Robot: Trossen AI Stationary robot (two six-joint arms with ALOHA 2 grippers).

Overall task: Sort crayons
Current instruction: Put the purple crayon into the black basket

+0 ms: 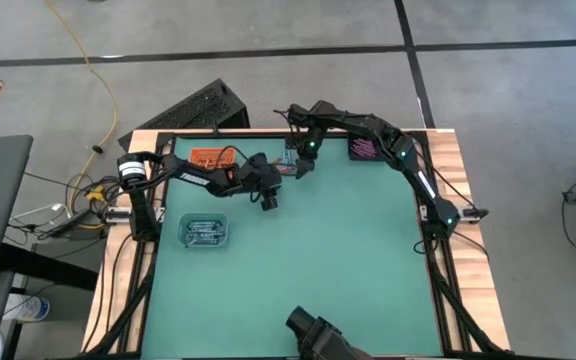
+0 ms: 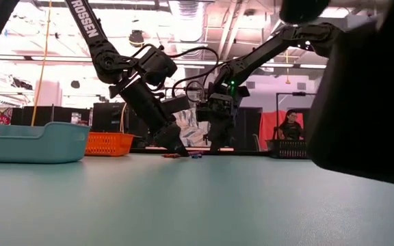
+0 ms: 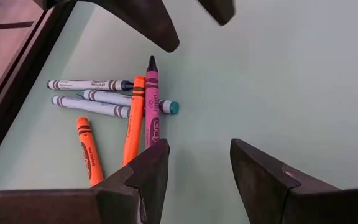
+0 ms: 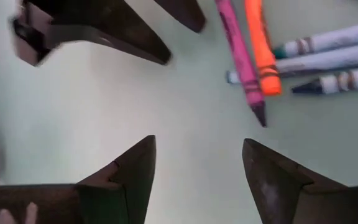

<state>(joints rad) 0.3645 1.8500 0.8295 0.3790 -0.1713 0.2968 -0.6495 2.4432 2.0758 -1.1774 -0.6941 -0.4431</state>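
A small heap of crayons (image 3: 126,106) lies on the green table near its far edge: two orange (image 3: 133,118), one purple (image 3: 152,99) and three blue-grey (image 3: 92,85). In the high view the heap (image 1: 286,171) lies between both grippers. My left gripper (image 3: 197,162) stands open, low over the table on the heap's left-near side; one fingertip (image 3: 154,158) covers the purple crayon's blunt end. My right gripper (image 4: 197,162) stands open on the heap's near-right side, with bare table between its fingers. In the right wrist view the crayons (image 4: 291,56) lie beyond its fingers.
An orange tray (image 1: 208,158) stands at the far left and a black tray (image 1: 365,150) with purple sticks at the far right. A blue tray (image 1: 205,232) holding blue-grey sticks sits at the left. The table's dark rim (image 3: 17,93) runs close by the heap.
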